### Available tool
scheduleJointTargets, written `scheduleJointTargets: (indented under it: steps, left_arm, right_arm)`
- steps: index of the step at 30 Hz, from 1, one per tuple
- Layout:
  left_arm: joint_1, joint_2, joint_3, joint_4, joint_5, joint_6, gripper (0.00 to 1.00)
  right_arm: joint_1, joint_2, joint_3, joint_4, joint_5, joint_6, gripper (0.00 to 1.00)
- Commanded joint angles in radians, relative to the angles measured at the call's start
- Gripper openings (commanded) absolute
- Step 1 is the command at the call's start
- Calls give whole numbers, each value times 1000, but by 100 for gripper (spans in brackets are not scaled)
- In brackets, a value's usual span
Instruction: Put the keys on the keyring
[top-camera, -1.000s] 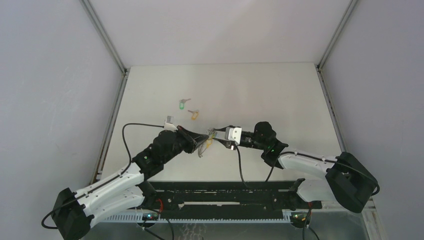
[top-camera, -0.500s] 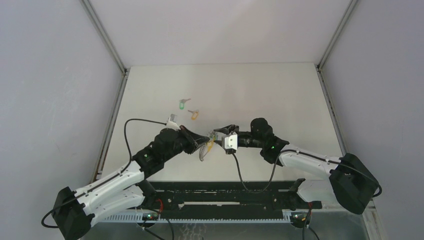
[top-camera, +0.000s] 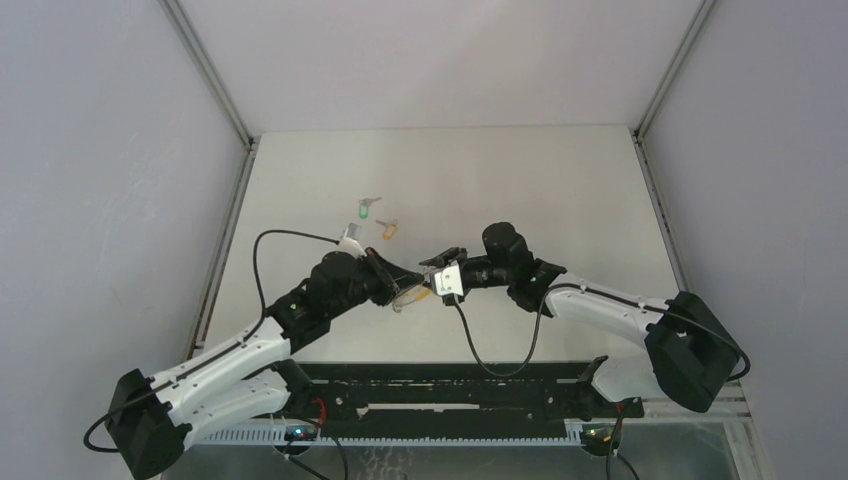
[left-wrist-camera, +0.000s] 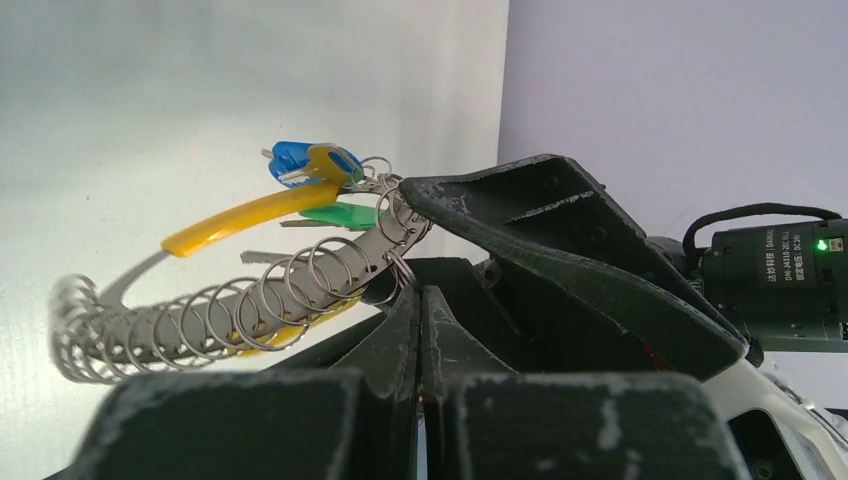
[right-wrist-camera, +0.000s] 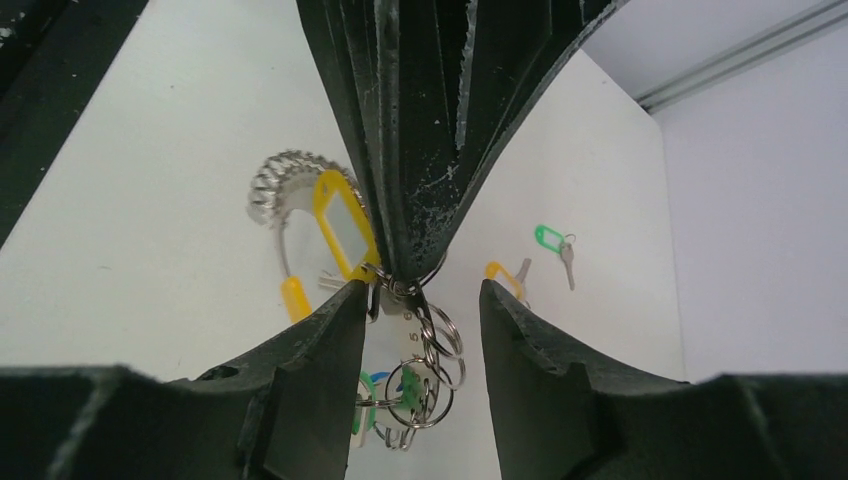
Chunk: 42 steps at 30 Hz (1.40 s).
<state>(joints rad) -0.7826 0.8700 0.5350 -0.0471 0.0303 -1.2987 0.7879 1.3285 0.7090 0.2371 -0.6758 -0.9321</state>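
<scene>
Nearest, just left of the table's (top-camera: 560, 190) middle, the left gripper (top-camera: 408, 281) was clenched on the keyring (top-camera: 409, 294), pinching one of its small silvery rings at the very fingertips. The rest of the linked rings sagged away in a curve. A yellow tag (right-wrist-camera: 347, 228), a blue tag (left-wrist-camera: 295, 157) and a green tag (left-wrist-camera: 340, 213) hung from them. Facing it from the right, the right gripper (top-camera: 432, 268) stood with its jaws apart, one on each side of the left gripper's tips and the pinched ring, grasping nothing. Farther back and to the left, the orange-tagged key (top-camera: 387, 230) lay flat on the table. The green-tagged key (top-camera: 365, 209) lay just beyond it, a little more to the left, the two near each other but apart.
</scene>
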Motion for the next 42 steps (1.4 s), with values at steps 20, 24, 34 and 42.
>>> scheduleJointTargets:
  steps: [20, 24, 34, 42]
  left_arm:
    - [2, 1, 30, 138, 49, -19, 0]
    - [7, -15, 30, 124, 44, 5, 1]
    - [48, -198, 135, -59, -33, 473, 55]
    - [48, -185, 227, -122, 256, 1036, 74]
  right_arm:
    - [-15, 3, 49, -15, -109, 62, 2]
    - [-31, -18, 49, -34, -140, 74, 0]
    - [-79, -91, 49, -136, -249, 70, 0]
    - [-95, -128, 114, -286, -342, 6, 0]
